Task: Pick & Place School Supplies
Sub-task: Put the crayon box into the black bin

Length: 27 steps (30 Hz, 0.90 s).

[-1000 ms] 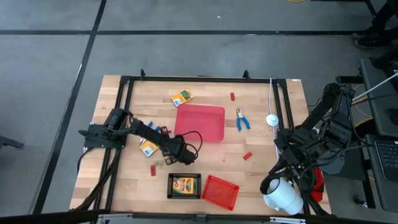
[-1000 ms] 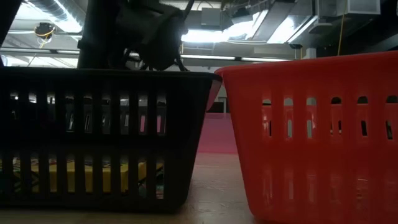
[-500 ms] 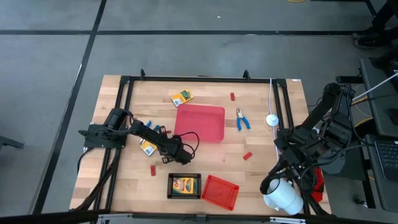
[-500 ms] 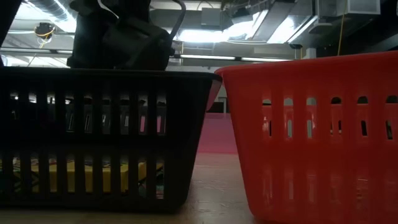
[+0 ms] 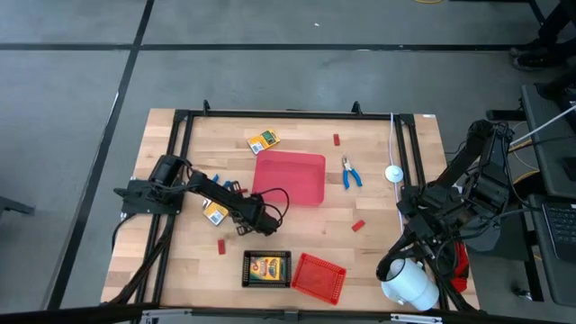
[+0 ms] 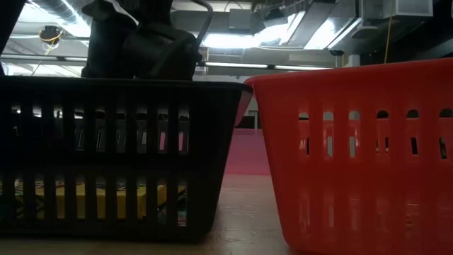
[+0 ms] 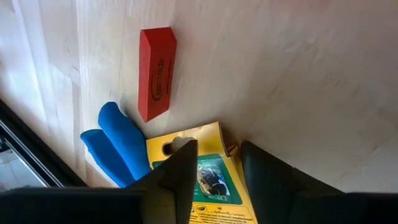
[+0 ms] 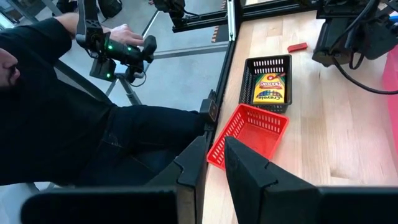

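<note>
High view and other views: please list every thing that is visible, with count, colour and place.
table: one, wooden, black-framed.
tray: one, red, centre.
black basket: one, near edge.
red basket: one, beside the black basket.
card boxes: three, yellow-green; far side, left side, inside black basket.
red blocks: four, scattered.
pliers: two, blue-handled; right of tray, left of tray.
white round thing: one, right side.
persons: two, dark clothing; beside table, far right corner.
left gripper: jaws open above a card box.
right gripper: at right edge.
</note>
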Each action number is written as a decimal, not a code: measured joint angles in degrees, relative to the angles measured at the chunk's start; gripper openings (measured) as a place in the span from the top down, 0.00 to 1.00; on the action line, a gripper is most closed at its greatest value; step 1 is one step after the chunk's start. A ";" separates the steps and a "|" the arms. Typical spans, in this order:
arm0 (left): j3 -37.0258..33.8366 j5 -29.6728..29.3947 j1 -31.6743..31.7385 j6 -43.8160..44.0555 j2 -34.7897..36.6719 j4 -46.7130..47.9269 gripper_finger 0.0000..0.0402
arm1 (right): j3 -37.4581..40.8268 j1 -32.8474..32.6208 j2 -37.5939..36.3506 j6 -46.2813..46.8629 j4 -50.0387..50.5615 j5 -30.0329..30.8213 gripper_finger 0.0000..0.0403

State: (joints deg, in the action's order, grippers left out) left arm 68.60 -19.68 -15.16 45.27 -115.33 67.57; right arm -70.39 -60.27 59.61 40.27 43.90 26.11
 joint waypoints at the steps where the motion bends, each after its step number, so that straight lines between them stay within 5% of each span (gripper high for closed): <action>1: -0.02 -0.04 0.00 0.51 0.00 0.04 0.73 | 0.00 0.00 0.00 -0.02 0.00 0.00 0.85; 7: -0.40 -2.25 0.01 2.64 -0.44 1.42 0.97 | 0.00 0.00 0.00 -0.20 -0.07 0.03 0.85; 14: 0.18 -2.37 -0.58 4.03 -0.13 4.12 0.99 | 0.00 0.00 0.00 -0.22 -0.19 0.47 0.85; 27: 13.59 -4.24 -5.62 7.13 0.39 13.86 1.00 | 0.00 0.00 0.02 -0.44 -0.20 1.53 0.85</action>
State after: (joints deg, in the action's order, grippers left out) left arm 82.19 -23.92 -20.78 52.40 -114.93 81.44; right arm -70.39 -60.27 59.64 39.83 43.70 27.64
